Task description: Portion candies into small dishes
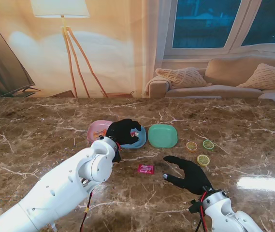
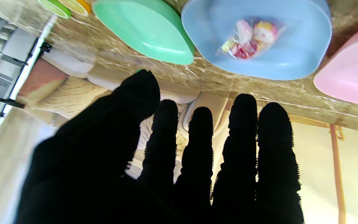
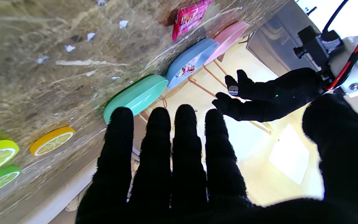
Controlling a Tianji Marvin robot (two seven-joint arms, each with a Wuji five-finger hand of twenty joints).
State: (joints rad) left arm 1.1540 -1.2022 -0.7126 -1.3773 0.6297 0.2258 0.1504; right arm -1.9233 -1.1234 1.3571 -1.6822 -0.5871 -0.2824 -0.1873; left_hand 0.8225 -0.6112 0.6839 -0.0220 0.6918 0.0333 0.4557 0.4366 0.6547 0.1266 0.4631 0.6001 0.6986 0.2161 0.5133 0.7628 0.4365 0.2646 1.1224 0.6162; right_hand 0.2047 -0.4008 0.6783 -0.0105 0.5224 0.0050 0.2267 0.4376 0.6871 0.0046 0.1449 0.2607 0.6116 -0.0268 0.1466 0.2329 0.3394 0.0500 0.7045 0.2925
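Three dishes sit in a row at the centre of the stand frame: a pink dish (image 1: pixel 96 130) on the left, a blue dish (image 1: pixel 138 140) in the middle and a green dish (image 1: pixel 162 136) on the right. The blue dish already holds a clear bag of candies (image 2: pixel 250 39), plain in the upper right of the left wrist frame. The green dish looks bare; the pink dish is partly hidden by the left hand (image 1: pixel 122 131), but an orange candy shows in it. That hand hovers over the blue and pink dishes with its fingers (image 2: pixel 243 130) spread and nothing between them. A red candy packet (image 1: pixel 146 169) lies on the worktop (image 1: pixel 40 130) just below the frame's centre, nearer to me than the dishes and apart from both hands. The right hand (image 1: pixel 189 174), lower right of the frame, rests near the worktop beside the packet without touching it, fingers (image 3: pixel 186 140) apart and empty. Three citrus-slice pieces (image 1: pixel 202 152) lie to the right of the green dish. By my judgement two portions are done; the red packet is left to pick up and the green dish is left to fill.
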